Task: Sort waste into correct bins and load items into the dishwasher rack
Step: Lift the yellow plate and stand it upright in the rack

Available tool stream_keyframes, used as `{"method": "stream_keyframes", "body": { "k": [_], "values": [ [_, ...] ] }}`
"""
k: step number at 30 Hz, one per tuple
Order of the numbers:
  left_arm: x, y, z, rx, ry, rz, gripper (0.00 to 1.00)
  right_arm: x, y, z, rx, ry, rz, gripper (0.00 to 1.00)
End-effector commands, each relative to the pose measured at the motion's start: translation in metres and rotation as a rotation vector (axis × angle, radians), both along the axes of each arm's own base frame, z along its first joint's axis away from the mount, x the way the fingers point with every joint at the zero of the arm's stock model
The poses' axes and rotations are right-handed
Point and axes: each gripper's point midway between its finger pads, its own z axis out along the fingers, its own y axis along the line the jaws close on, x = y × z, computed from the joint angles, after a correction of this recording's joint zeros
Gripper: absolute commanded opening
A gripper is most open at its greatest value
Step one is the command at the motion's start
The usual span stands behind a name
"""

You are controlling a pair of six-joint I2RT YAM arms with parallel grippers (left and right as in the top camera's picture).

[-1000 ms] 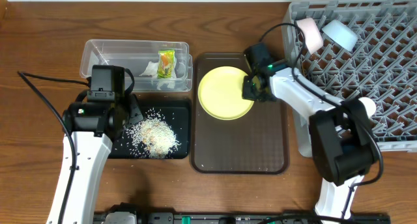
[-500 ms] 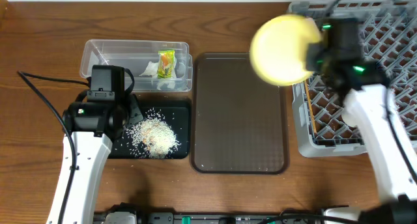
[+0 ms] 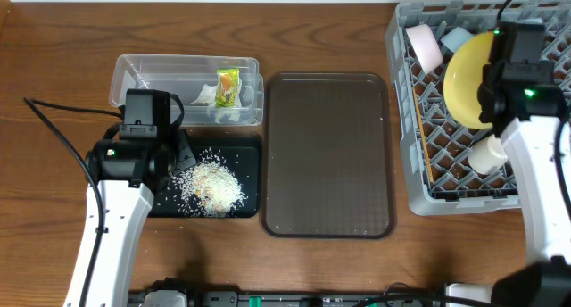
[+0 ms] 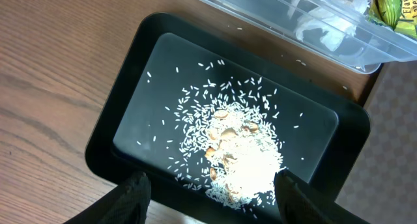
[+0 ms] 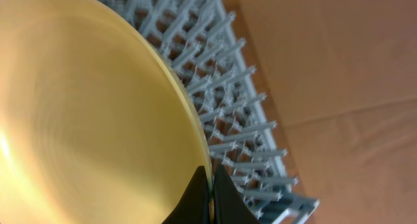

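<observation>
Right pincer (image 5: 210,188): clamped on yellow plate (image 3: 464,70) rim, over grey rack (image 3: 464,200), upper right. Left pincer (image 4: 214,193): apart, above rice (image 4: 244,165) in black tray (image 4: 127,129).

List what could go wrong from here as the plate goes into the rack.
1. The right claw pinches the yellow plate only by its thin rim; it could slip or swing.
2. The plate hangs tilted over the rack, near the white cup and blue bowl; lowering it could knock them or miss the pegs.
</observation>
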Motion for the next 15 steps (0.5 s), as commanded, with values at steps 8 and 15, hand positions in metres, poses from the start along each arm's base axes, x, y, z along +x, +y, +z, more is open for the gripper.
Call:
{"method": "stream_keyframes", "body": {
  "k": [8, 15],
  "values": [
    [0.0, 0.003, 0.001, 0.007, -0.002, 0.017, 0.74, -0.002, 0.028, -0.03, 0.123, -0.053, -0.135, 0.21],
    [0.01, 0.0, 0.006, -0.006, -0.05, 0.01, 0.81, -0.002, 0.061, 0.004, 0.327, -0.181, -0.014, 0.75]
  ]
}}
